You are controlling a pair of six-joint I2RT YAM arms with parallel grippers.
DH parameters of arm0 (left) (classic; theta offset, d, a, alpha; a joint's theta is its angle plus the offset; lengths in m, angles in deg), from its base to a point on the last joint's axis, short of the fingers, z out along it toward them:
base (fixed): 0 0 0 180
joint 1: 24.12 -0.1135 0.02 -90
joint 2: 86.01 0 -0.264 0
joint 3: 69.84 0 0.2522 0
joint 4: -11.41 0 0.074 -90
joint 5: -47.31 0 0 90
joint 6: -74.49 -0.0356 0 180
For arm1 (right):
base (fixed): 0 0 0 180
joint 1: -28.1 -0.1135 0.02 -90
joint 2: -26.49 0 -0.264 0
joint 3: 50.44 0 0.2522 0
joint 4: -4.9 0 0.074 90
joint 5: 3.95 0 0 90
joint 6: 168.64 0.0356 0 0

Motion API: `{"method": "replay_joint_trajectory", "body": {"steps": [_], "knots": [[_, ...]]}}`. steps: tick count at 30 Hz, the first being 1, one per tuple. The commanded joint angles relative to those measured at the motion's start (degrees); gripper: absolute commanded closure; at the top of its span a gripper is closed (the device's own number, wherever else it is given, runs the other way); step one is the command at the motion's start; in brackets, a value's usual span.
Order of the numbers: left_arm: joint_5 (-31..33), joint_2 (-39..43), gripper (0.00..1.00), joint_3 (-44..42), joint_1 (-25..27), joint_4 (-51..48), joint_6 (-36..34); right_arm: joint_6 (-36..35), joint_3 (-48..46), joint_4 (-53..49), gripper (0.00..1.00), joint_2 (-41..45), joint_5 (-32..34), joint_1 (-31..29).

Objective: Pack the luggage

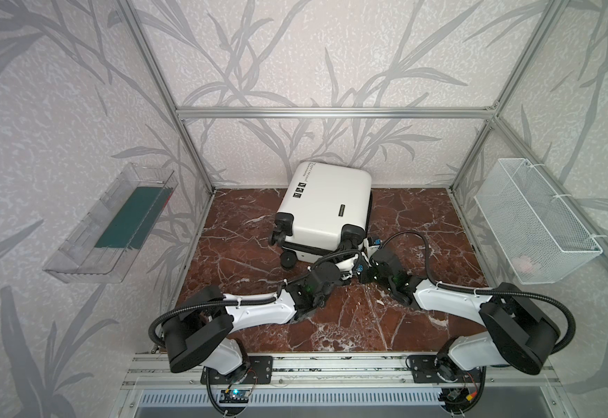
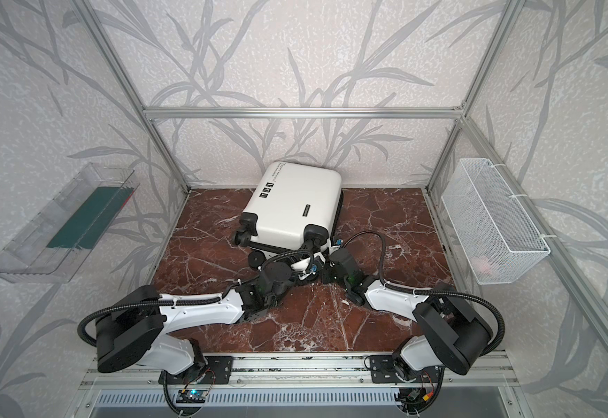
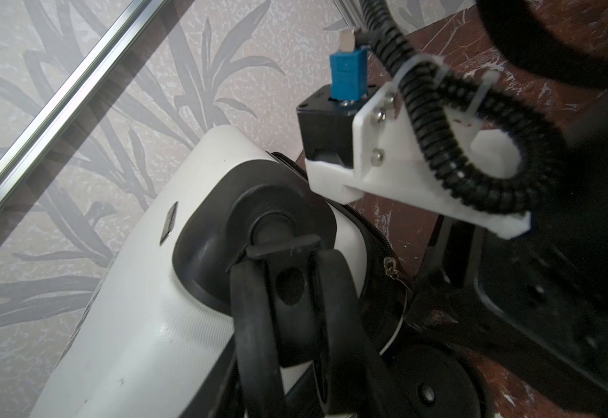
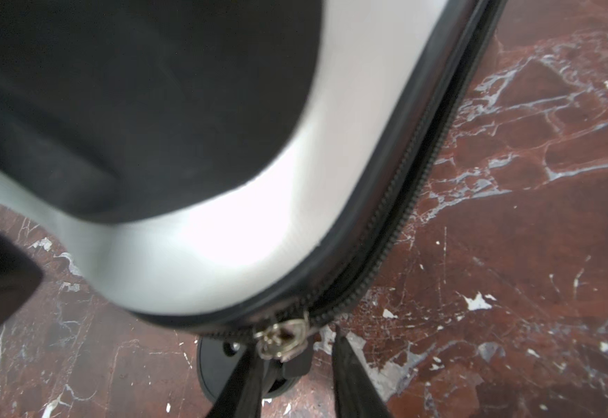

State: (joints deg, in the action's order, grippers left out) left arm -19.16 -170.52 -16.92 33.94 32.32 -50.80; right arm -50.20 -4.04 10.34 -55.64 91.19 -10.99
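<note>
with the closed luggage (image 1: pixel 326 206) at twelve o'clock on the surface (image 1: pixel 422 224), left fingers (image 3: pixel 244 325) clamped on its five o'clock caster (image 3: pixel 288 253) and right fingers (image 4: pixel 345 369) apart astride the zip pull (image 4: pixel 280 338), seemingly not yet pinching, an off-centre close could flick the pull aside.

Soft, even light fills both top views, bright on the pale walls (image 1: pixel 295 54) and faintly glossy on the marble tabletop (image 1: pixel 422 224), where the arms (image 1: pixel 259 307) throw only weak shadows, while the wide lens bows the frame rails (image 1: pixel 157 72) near the edges. The left wrist view is dimmer, sharp on the luggage (image 3: pixel 143 343) shell but soft on the dark parts closest to the lens; the right wrist view is smeared by blur, its white shell blown out by glare, while the marble beside it reads crisp
</note>
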Motion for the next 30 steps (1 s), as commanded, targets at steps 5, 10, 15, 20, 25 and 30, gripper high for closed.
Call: {"method": "replay_joint_trajectory", "body": {"steps": [5, 10, 15, 20, 25, 30], "knots": [[-3.03, 2.25, 0.71, -0.13, -0.28, 2.59, 0.43, -1.13, 1.01, 0.43, 0.68, 2.38, 3.27, 0.59], [-2.96, 2.33, 0.71, -0.09, -0.23, 2.51, 0.47, -2.46, 1.08, 1.35, 0.72, 2.24, 1.39, 0.6], [-2.79, 2.6, 0.71, -0.31, -0.31, 2.41, 0.39, -4.36, 0.93, 2.07, 0.86, 2.23, -1.53, 0.94], [-2.79, 2.78, 0.71, -0.33, -0.24, 2.3, 0.44, -4.86, 0.01, 1.95, 1.0, 3.33, -2.0, 1.71], [-2.88, 2.61, 0.72, -0.31, -0.29, 2.15, 0.31, -4.53, -1.61, 1.85, 1.0, 5.12, -2.31, 3.59], [-3.11, 2.29, 0.78, -0.05, -0.29, 1.91, 0.57, -3.97, -2.45, 2.05, 1.0, 5.93, -3.43, 5.24]]}}
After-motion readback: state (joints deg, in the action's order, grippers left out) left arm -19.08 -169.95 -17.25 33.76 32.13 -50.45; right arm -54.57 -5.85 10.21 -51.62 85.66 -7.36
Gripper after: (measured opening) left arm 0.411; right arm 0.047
